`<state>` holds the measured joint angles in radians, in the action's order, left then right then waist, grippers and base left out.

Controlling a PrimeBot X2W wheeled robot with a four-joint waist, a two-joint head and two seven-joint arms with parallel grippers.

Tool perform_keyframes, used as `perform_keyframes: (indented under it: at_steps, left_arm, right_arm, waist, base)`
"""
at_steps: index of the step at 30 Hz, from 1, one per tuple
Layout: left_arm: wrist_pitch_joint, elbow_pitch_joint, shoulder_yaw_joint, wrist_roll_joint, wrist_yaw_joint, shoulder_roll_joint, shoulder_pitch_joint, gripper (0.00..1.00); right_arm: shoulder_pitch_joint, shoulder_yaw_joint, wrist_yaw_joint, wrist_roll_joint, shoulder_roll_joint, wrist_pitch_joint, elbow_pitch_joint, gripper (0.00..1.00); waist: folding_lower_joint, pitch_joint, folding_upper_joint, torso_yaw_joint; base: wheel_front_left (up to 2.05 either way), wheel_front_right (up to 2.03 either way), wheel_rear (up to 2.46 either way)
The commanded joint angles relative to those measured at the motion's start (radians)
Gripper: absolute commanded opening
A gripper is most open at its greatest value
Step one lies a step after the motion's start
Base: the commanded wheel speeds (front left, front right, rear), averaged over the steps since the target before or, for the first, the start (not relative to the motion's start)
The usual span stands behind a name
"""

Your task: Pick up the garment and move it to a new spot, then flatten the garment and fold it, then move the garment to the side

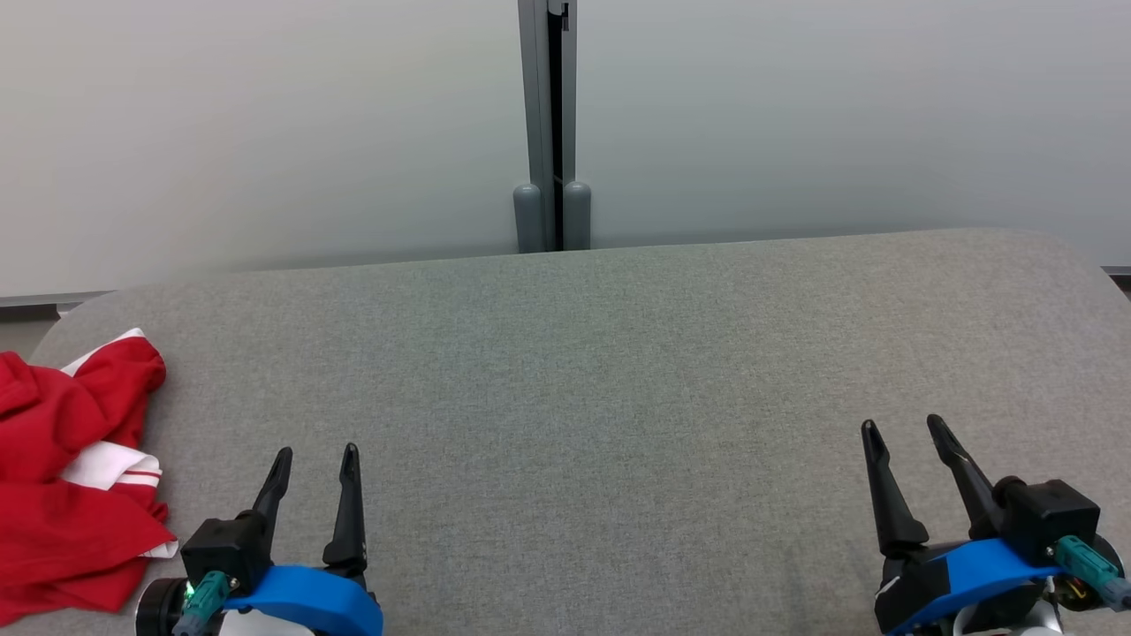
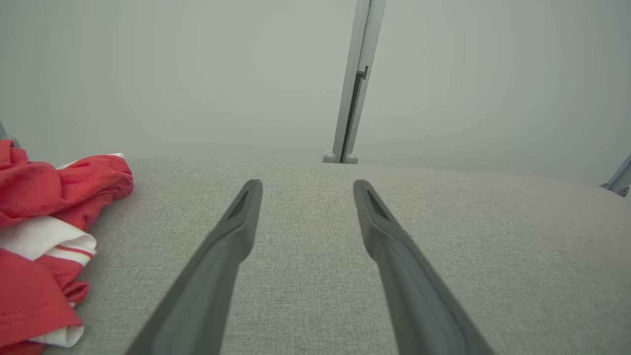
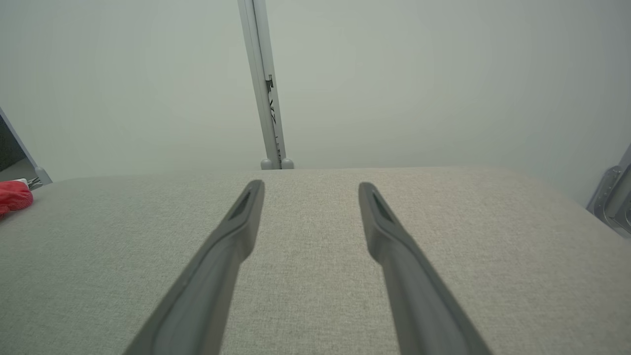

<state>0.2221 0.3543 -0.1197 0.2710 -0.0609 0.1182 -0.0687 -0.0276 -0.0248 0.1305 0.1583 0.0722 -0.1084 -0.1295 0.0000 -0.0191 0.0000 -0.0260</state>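
Observation:
A crumpled red garment with white trim lies at the left end of the grey fabric table. It also shows at the left edge of the left wrist view as the garment, and as a small red patch of garment in the right wrist view. My left gripper is open at the lower left, just right of the garment and apart from it, with nothing between its fingers. Open too is my right gripper, empty at the lower right. In the wrist views the left gripper and right gripper hover over bare fabric.
A pale wall stands behind the table, split by a grey vertical post at the table's far edge. The table's rounded corners show at far left and far right. A metal fitting sits at the right edge of the right wrist view.

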Motion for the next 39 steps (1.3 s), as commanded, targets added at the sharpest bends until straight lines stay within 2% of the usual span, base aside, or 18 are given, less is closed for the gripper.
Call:
perform_keyframes:
  at_steps: [1,20,34,39]
  left_arm:
    - [0.01,0.001,0.002,-0.022,0.005,0.001,-0.001,1.0]
    - [0.044,0.06,0.008,-0.119,0.003,-0.006,-0.005,1.0]
    - [0.044,0.074,0.022,-0.107,0.002,-0.013,-0.015,1.0]
    - [0.044,0.077,0.035,-0.098,0.01,-0.013,-0.016,1.0]
  right_arm:
    - [0.009,0.002,0.0,-0.021,-0.002,-0.008,0.009,1.0]
    - [0.022,-0.017,0.0,-0.13,-0.015,-0.023,0.004,1.0]
    - [0.019,-0.025,0.0,-0.106,-0.02,-0.02,-0.004,1.0]
    - [0.022,-0.025,0.0,-0.102,-0.021,-0.015,-0.006,1.0]
  waist:
    - [0.0,0.0,0.0,0.0]
    - [0.0,-0.003,0.0,0.006]
    - [0.0,-0.001,0.0,0.015]
    - [0.0,0.0,0.0,0.037]
  base:
    - [0.0,0.0,0.0]
    - [0.0,0.0,0.0]
    - [0.0,0.0,0.0]
    - [0.0,0.0,0.0]
